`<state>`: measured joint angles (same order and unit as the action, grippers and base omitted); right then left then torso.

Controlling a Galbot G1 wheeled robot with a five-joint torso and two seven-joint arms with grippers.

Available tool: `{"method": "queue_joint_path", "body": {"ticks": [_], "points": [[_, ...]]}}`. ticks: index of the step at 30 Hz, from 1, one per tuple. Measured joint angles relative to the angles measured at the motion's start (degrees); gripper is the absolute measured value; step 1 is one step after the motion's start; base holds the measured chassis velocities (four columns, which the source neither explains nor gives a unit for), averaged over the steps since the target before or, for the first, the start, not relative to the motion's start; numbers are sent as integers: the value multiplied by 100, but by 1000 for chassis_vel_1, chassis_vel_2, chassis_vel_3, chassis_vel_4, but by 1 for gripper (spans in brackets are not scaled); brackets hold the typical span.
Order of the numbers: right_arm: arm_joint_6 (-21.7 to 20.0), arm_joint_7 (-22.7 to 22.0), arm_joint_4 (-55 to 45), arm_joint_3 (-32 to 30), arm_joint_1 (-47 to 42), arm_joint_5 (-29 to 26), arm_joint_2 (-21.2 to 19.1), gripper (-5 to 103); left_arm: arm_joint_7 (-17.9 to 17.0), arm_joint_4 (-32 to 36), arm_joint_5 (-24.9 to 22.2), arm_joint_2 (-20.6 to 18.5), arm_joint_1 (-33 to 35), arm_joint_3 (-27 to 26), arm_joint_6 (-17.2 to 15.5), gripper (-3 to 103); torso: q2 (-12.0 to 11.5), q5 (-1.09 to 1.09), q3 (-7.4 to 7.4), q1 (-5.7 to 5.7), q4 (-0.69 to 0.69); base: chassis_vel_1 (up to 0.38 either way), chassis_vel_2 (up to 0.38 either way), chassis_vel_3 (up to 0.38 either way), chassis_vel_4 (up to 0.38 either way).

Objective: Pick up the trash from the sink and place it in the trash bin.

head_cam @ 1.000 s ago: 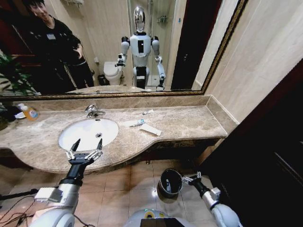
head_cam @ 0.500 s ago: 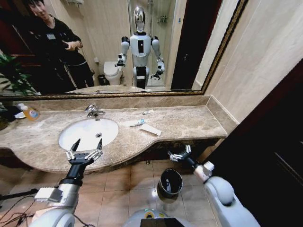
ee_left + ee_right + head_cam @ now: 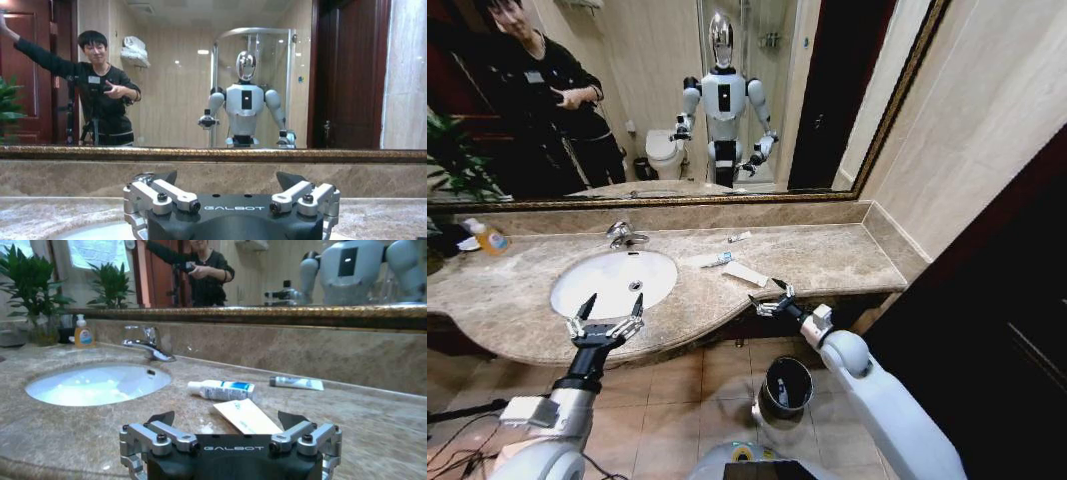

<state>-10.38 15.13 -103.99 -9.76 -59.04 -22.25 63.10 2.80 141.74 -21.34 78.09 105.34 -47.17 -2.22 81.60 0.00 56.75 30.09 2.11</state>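
The trash lies on the marble counter to the right of the sink [image 3: 587,290], not in it: a white tube with blue marks [image 3: 712,260], a flat white packet [image 3: 744,273] and a small tube [image 3: 739,237] by the back wall. My right gripper [image 3: 765,298] is open at the counter's front edge, just in front of the packet [image 3: 245,416], and faces the tube [image 3: 220,389]. At the sink's front rim my left gripper [image 3: 614,300] is open and empty. The black trash bin [image 3: 787,385] stands on the floor under the counter's right part.
A chrome faucet [image 3: 625,235] stands behind the basin and an orange soap bottle [image 3: 489,237] at the far left. A mirror runs along the back wall. A dark door or cabinet [image 3: 987,330] closes the right side. Cables lie on the tiled floor at the left.
My right arm has risen from beside the trash bin on the floor to the counter's front edge, moving left towards the packet. The left arm has not moved.
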Motion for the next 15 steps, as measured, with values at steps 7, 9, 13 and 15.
{"method": "queue_joint_path", "body": {"ticks": [7, 9, 13, 15], "points": [[-219, -146, 370, 399, 545, -327, 31, 100, 0, 0, 0, 0, 0, 0, 0, 100, 0, 0, -1, 0, 0, 0, 0, 0, 0], [-227, -146, 427, 429, 594, -342, 40, 100, 0, 1, 0, 0, 0, 0, 0, 100, 0, -1, 0, 0, 0, 0, 0, 0, 0], [-230, -142, 756, 540, 816, -358, 96, 99, 0, 0, 0, 0, 0, 0, 0, 100, 0, 0, 0, 0, 0, 0, 0, 0, 0], [-226, -130, 897, 570, 898, -358, 124, 94, 0, 0, 0, 0, 0, 0, 0, 100, 0, 0, 0, 0, 0, 0, 0, 0, 0]]}}
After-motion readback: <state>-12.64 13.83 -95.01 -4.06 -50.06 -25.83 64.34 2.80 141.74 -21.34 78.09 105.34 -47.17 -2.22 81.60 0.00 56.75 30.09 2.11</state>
